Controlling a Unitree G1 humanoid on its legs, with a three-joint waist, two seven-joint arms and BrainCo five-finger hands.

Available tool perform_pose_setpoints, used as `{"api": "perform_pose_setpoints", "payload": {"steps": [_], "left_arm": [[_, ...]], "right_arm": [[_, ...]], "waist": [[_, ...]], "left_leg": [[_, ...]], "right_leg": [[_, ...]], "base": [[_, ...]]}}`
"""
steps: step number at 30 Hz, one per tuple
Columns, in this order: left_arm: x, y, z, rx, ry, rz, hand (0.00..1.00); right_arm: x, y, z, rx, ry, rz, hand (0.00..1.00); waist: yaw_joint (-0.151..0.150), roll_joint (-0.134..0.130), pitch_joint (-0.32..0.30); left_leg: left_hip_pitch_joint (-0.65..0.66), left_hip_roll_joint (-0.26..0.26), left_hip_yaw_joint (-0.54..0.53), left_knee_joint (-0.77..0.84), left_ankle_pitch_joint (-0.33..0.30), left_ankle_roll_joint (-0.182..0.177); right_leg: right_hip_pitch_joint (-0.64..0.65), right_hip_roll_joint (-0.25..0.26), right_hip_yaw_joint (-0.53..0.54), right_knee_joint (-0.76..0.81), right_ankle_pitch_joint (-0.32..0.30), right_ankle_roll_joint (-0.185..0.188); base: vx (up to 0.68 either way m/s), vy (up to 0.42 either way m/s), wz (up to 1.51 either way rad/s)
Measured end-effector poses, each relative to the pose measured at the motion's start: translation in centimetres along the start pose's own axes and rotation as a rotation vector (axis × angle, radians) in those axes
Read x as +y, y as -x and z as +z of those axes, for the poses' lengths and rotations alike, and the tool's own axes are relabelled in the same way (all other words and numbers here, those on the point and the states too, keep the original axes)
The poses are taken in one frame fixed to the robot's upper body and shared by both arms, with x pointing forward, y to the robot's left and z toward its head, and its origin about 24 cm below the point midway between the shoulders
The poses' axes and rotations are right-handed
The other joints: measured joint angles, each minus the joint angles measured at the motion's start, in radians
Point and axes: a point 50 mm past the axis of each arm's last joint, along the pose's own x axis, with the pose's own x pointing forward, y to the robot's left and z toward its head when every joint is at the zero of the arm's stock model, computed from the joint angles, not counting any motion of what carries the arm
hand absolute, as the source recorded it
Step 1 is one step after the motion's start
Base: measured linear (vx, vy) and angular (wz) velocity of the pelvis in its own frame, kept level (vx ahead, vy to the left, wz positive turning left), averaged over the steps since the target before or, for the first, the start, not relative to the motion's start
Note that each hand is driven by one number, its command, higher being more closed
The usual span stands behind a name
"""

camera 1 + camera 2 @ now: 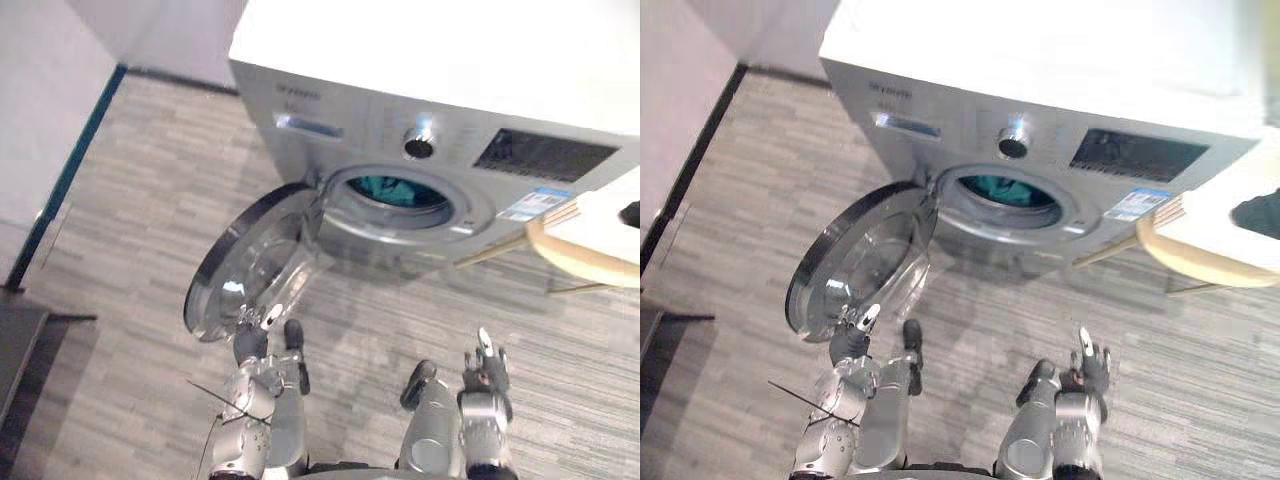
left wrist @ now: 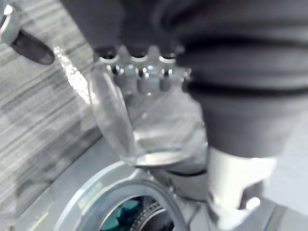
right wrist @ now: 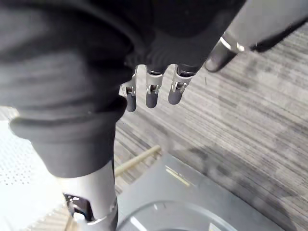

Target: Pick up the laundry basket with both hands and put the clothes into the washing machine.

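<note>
Washing machine (image 1: 400,70), door (image 1: 255,262) open, teal clothes (image 1: 390,188) in drum. White laundry basket (image 1: 603,207) sat on wooden chair (image 1: 580,263) beside it. Left hand (image 1: 262,372) and right hand (image 1: 485,385) hung low over the floor, fingers relaxed, empty.

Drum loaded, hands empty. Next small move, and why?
Probably leave the round glass door open and reach for the dark cloth still in the basket: teal cloth already lies in the drum of the silver washing machine, the door hangs open beside the left hand, and neither it nor the right hand holds anything.

Left hand (image 1: 262,375), right hand (image 1: 483,388), fingers (image 3: 151,96) relaxed
</note>
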Motion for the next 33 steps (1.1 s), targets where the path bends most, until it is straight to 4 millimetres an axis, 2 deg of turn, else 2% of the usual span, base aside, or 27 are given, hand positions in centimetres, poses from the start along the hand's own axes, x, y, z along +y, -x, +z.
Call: {"api": "perform_pose_setpoints", "payload": {"steps": [2, 5, 7, 10, 11, 13, 15, 17, 18, 19, 20, 21, 22, 23, 25, 26, 27, 28, 29, 30, 32, 33], "left_arm": [[0.7, 0.6, -0.7, 0.027, -0.016, 0.024, 0.00], [1.3, 1.0, -1.6, 0.067, -0.042, 0.040, 0.00], [1.4, 1.2, -2.0, 0.087, -0.076, 0.020, 0.00], [0.6, 1.3, -2.5, 0.101, -0.106, -0.027, 0.00], [0.2, 1.2, -2.7, 0.110, -0.120, -0.046, 0.00], [-0.2, 1.0, -3.0, 0.124, -0.132, -0.060, 0.00], [-0.6, 0.8, -3.3, 0.136, -0.142, -0.074, 0.00], [0.0, 1.0, -3.7, 0.156, -0.145, -0.050, 0.00], [0.3, 1.2, -3.8, 0.160, -0.144, -0.038, 0.00], [1.1, 1.6, -4.0, 0.170, -0.140, -0.007, 0.00], [1.9, 2.1, -4.3, 0.184, -0.131, 0.031, 0.00], [2.3, 2.4, -4.3, 0.189, -0.122, 0.049, 0.00], [2.5, 2.7, -4.3, 0.191, -0.116, 0.055, 0.00], [2.9, 3.2, -4.3, 0.193, -0.103, 0.067, 0.00], [3.1, 3.7, -4.5, 0.207, -0.098, 0.069, 0.00], [3.1, 4.0, -4.0, 0.191, -0.089, 0.059, 0.00], [3.1, 4.1, -3.8, 0.180, -0.084, 0.059, 0.00], [3.3, 4.3, -3.4, 0.162, -0.077, 0.071, 0.00], [3.7, 4.3, -3.0, 0.147, -0.076, 0.084, 0.00], [3.8, 4.3, -2.9, 0.142, -0.074, 0.089, 0.00], [4.6, 4.3, -2.4, 0.121, -0.073, 0.127, 0.00], [4.7, 4.2, -2.3, 0.115, -0.072, 0.129, 0.00]], "right_arm": [[-1.6, 0.5, 0.2, -0.007, 0.032, -0.036, 0.00], [-2.5, 1.0, 0.7, -0.022, 0.054, -0.047, 0.00], [-2.2, 1.0, 0.5, -0.021, 0.094, -0.016, 0.00], [-2.1, 1.0, 0.5, -0.020, 0.109, -0.007, 0.00], [-1.9, 0.9, 0.3, -0.014, 0.109, -0.005, 0.00], [-1.8, 0.8, 0.3, -0.012, 0.108, -0.005, 0.00], [-1.5, 0.7, 0.2, -0.011, 0.105, 0.004, 0.00], [-1.7, 0.6, -0.3, 0.010, 0.114, -0.010, 0.00], [-1.8, 0.6, -0.4, 0.015, 0.116, -0.012, 0.00], [-1.8, 0.7, -0.4, 0.016, 0.118, -0.014, 0.00], [-2.1, 0.7, -0.1, 0.009, 0.126, -0.019, 0.00], [-2.2, 0.8, 0.1, -0.002, 0.137, -0.016, 0.00], [-2.3, 0.9, 0.3, -0.010, 0.145, -0.016, 0.00], [-2.7, 1.3, 0.8, -0.031, 0.160, -0.019, 0.00], [-3.1, 1.6, 1.9, -0.084, 0.160, -0.029, 0.00], [-2.8, 1.8, 2.2, -0.099, 0.157, -0.012, 0.00], [-2.6, 1.8, 2.2, -0.099, 0.158, -0.004, 0.00], [-2.2, 1.8, 1.9, -0.085, 0.165, 0.014, 0.00], [-1.6, 1.9, 1.5, -0.073, 0.175, 0.039, 0.00], [-1.2, 1.9, 1.2, -0.065, 0.177, 0.055, 0.00], [1.5, 1.8, 0.2, -0.045, 0.200, 0.157, 0.00], [2.2, 1.7, 0.1, -0.047, 0.200, 0.179, 0.00]], "waist": [[-0.004, -0.007, -0.050], [-0.006, -0.010, -0.127], [-0.007, -0.011, -0.204], [-0.015, -0.005, -0.265], [-0.030, -0.002, -0.279], [-0.035, -0.005, -0.283], [-0.036, -0.007, -0.285], [-0.032, -0.009, -0.283], [-0.030, -0.008, -0.283], [-0.028, -0.010, -0.280], [-0.028, -0.005, -0.276], [-0.027, -0.007, -0.272], [-0.025, -0.008, -0.271], [-0.023, -0.018, -0.267], [-0.024, -0.011, -0.266], [-0.023, 0.009, -0.254], [-0.022, 0.019, -0.250], [-0.005, 0.028, -0.253], [0.023, 0.039, -0.257], [0.032, 0.038, -0.257], [0.040, 0.020, -0.268], [0.045, 0.017, -0.268]], "left_leg": [[0.052, 0.011, 0.036, -0.037, 0.005, -0.008], [0.147, 0.024, 0.088, -0.094, 0.011, -0.018], [0.228, 0.031, 0.134, -0.141, 0.012, -0.030], [0.286, 0.033, 0.157, -0.157, 0.004, -0.041], [0.316, 0.033, 0.161, -0.171, 0.004, -0.041], [0.334, 0.039, 0.168, -0.169, 0.004, -0.041], [0.339, 0.066, 0.169, -0.153, -0.008, -0.058], [0.338, 0.135, 0.170, -0.083, -0.038, -0.080], [0.337, 0.160, 0.170, -0.052, -0.049, -0.078], [0.320, 0.206, 0.163, 0.045, -0.061, -0.037], [0.262, 0.249, 0.123, 0.197, -0.055, 0.092], [0.210, 0.273, 0.085, 0.310, -0.008, 0.201], [0.178, 0.288, 0.063, 0.371, 0.038, 0.258], [0.122, 0.299, 0.006, 0.456, 0.129, 0.275], [0.057, 0.251, -0.020, 0.585, 0.091, 0.212], [0.028, 0.184, -0.017, 0.637, 0.016, 0.163], [0.015, 0.144, -0.019, 0.641, -0.033, 0.130], [0.004, 0.060, -0.007, 0.586, -0.112, 0.068], [0.012, 0.005, 0.046, 0.467, -0.144, 0.067], [0.026, -0.015, 0.077, 0.392, -0.151, 0.078], [0.113, -0.060, 0.124, 0.226, -0.194, 0.117], [0.114, -0.059, 0.125, 0.228, -0.204, 0.129]], "right_leg": [[0.035, 0.013, -0.002, -0.044, 0.009, 0.006], [0.095, 0.037, 0.006, -0.118, 0.041, 0.014], [0.141, 0.053, 0.024, -0.156, 0.052, 0.013], [0.173, 0.055, 0.038, -0.151, 0.042, 0.026], [0.198, 0.056, 0.039, -0.148, 0.030, 0.031], [0.209, 0.061, 0.046, -0.138, 0.016, 0.029], [0.204, 0.082, 0.059, -0.112, -0.010, 0.015], [0.195, 0.135, 0.075, -0.075, -0.054, -0.014], [0.197, 0.156, 0.083, -0.064, -0.072, -0.025], [0.210, 0.188, 0.095, -0.054, -0.098, -0.052], [0.227, 0.213, 0.104, -0.047, -0.113, -0.077], [0.242, 0.231, 0.113, -0.046, -0.121, -0.091], [0.253, 0.244, 0.116, -0.047, -0.129, -0.105], [0.269, 0.255, 0.119, -0.048, -0.142, -0.127], [0.281, 0.260, 0.123, -0.048, -0.158, -0.153], [0.280, 0.271, 0.128, -0.054, -0.161, -0.164], [0.279, 0.277, 0.130, -0.062, -0.160, -0.168], [0.275, 0.280, 0.132, -0.080, -0.156, -0.175], [0.276, 0.296, 0.136, -0.107, -0.149, -0.185], [0.277, 0.298, 0.138, -0.112, -0.148, -0.185], [0.281, 0.288, 0.154, -0.114, -0.152, -0.147], [0.282, 0.291, 0.168, -0.125, -0.144, -0.134]], "base": [[0.12, -0.037, -0.26], [0.18, -0.022, -0.44], [0.18, -0.021, -0.47], [0.18, -0.047, -0.25], [0.17, -0.048, -0.08], [0.08, -0.051, -0.09], [0.02, -0.089, -0.16], [-0.01, -0.173, -0.29], [-0.03, -0.181, -0.44], [-0.04, -0.280, -0.46], [-0.02, -0.263, -0.49], [-0.01, -0.279, -0.33], [0.03, -0.214, -0.23], [0.06, -0.190, -0.15], [0.09, -0.111, -0.11], [0.10, -0.044, -0.08], [0.10, -0.027, -0.14], [0.17, 0.013, -0.23], [0.20, 0.023, -0.30], [0.29, 0.029, -0.21], [0.28, 0.019, -0.11], [0.28, 0.020, -0.32]]}}
